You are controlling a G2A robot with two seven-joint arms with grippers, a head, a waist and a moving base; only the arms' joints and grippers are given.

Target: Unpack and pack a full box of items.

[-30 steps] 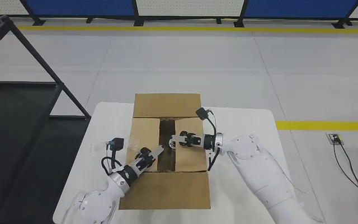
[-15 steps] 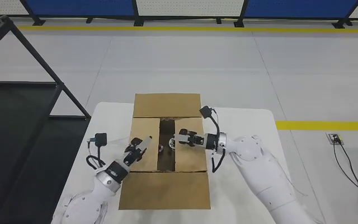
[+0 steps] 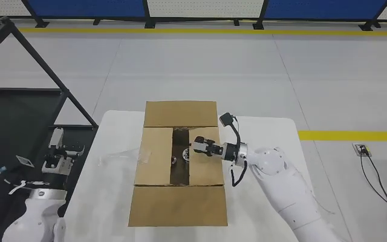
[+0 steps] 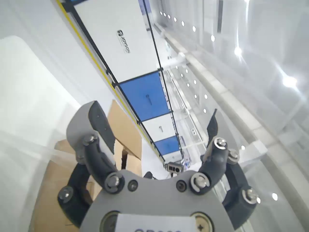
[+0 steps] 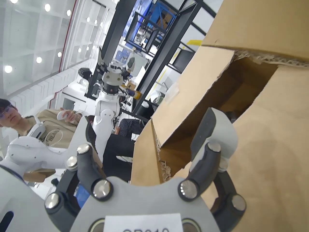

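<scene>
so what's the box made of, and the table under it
The box looks like matt brown corrugated cardboard: the flap edges show a wavy fluted core. The table top is smooth and white, perhaps laminate or painted board; I cannot tell which.

Left arm pulled away from the box
I've drawn my left gripper (image 4: 154, 113) back off the box (image 3: 180, 202), out past the table's (image 3: 115, 181) left edge, now pointing upward.

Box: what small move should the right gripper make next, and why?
Probably swing the right flap outward. The right gripper, jaws open, sits at that flap's inner edge. That flap and the left flap cover most of the box, leaving a narrow gap.
</scene>
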